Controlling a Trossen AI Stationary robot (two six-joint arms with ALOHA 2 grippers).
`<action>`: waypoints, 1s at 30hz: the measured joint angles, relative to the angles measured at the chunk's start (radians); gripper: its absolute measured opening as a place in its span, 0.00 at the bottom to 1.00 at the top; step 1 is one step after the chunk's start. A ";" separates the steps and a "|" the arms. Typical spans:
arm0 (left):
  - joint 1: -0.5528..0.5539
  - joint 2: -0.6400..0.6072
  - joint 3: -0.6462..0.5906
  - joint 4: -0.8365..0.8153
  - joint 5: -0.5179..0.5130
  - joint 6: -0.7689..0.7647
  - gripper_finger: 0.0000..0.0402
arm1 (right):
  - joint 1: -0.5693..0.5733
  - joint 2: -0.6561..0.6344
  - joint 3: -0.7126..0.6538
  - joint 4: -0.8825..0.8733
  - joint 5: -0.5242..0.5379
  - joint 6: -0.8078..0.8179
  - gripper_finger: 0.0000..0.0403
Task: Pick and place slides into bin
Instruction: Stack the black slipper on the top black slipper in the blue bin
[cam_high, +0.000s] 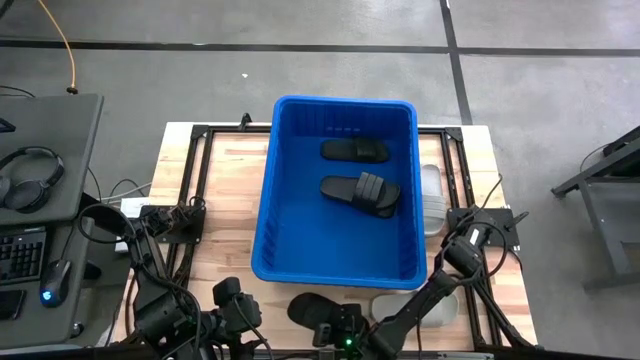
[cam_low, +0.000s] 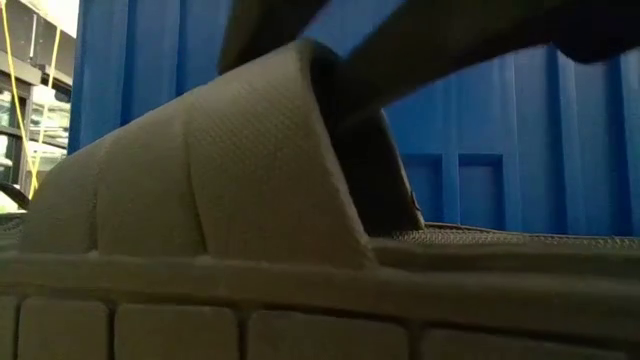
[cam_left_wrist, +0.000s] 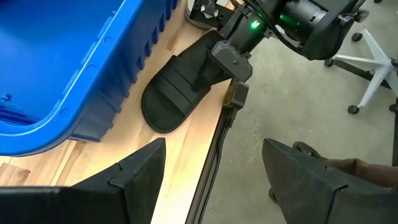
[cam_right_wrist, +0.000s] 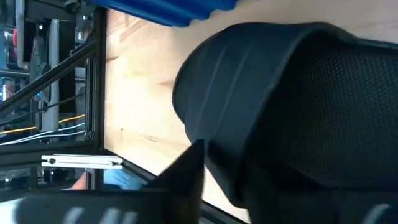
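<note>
1. A matte black slide (cam_left_wrist: 180, 87) lies on the bench's near edge, just in front of the blue bin (cam_high: 270, 235).
2. The right hand (cam_left_wrist: 231, 65) is at its strap; whether it has gripped cannot be told.
3. A firm pinch on the wide strap before lifting over the rim looks wise.
4. The left hand (cam_left_wrist: 214, 177) waits nearby, fingers apart, empty.
5. Two black slides (cam_high: 360, 190) already lie in the bin.

No readable text, label, brand, number or sign on any surface in view.
</note>
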 joint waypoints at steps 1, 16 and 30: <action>0.000 0.000 0.000 0.000 0.000 0.000 0.63 | 0.003 0.000 0.000 -0.001 0.008 0.000 0.14; 0.000 0.000 0.000 -0.004 0.000 0.012 0.63 | 0.076 0.002 0.054 -0.076 0.102 0.018 0.01; 0.001 -0.016 0.004 -0.007 -0.022 0.000 0.63 | 0.136 0.002 0.408 -0.447 0.256 -0.116 0.00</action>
